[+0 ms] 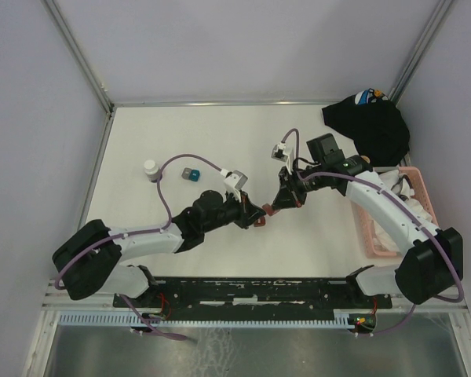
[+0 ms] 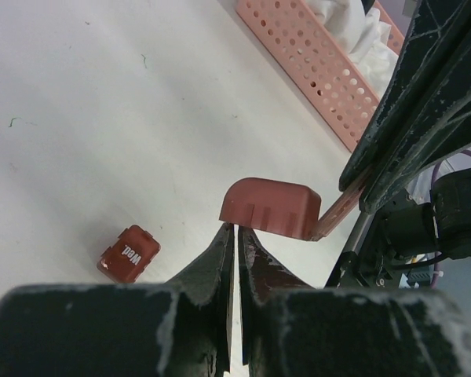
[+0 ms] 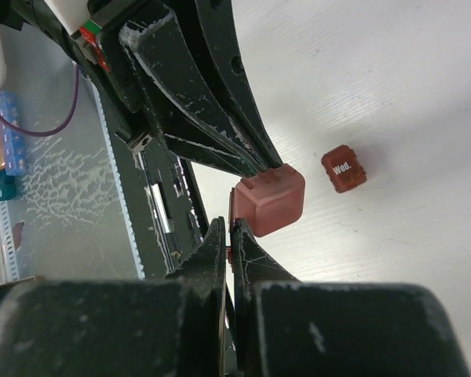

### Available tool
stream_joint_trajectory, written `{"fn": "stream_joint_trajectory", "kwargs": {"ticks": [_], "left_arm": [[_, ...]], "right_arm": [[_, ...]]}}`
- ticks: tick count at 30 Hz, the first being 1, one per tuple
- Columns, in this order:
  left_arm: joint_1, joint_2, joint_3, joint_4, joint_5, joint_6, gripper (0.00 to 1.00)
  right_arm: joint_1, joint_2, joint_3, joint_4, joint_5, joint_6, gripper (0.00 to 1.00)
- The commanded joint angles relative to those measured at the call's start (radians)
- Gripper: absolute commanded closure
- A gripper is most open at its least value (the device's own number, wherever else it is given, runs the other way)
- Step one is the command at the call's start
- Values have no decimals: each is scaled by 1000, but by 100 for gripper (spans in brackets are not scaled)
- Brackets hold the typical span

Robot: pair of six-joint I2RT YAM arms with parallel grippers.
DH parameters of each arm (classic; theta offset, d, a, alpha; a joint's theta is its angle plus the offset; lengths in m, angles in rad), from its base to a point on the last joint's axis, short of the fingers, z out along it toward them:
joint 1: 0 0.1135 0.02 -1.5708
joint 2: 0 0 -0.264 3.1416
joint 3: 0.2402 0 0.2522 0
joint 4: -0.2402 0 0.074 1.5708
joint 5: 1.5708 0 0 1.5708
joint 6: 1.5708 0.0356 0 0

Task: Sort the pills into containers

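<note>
A dark-red square container (image 2: 271,206) hangs above the table between both arms. My left gripper (image 2: 235,228) is shut on the container's edge. My right gripper (image 3: 231,225) is shut on the thin lid flap (image 2: 335,214) at the container's side (image 3: 268,200). In the top view the two grippers (image 1: 259,212) (image 1: 275,206) meet at mid-table. A second dark-red container marked "Wed." (image 2: 129,253) (image 3: 344,168) lies shut on the table just below them (image 1: 261,222). A small vial (image 1: 150,168) stands at the back left. No pills show.
A grey and a teal box (image 1: 190,173) sit next to the vial. The pink slatted basket (image 1: 370,236) with white cloth in it lines the right edge, and a black cloth (image 1: 369,126) lies behind it. Metal frame posts stand at the back corners.
</note>
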Motion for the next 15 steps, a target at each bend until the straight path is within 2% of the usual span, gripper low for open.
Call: {"fn": "stream_joint_trajectory", "kwargs": {"ticks": [1, 7, 15], "left_arm": [[9, 2, 32, 55, 33, 44, 90], [10, -94, -55, 50, 69, 46, 87], [10, -300, -207, 50, 56, 40, 67]], "right_arm": [[4, -1, 25, 9, 25, -6, 98], [-20, -1, 20, 26, 110, 4, 98], [-50, 41, 23, 33, 113, -2, 98]]}}
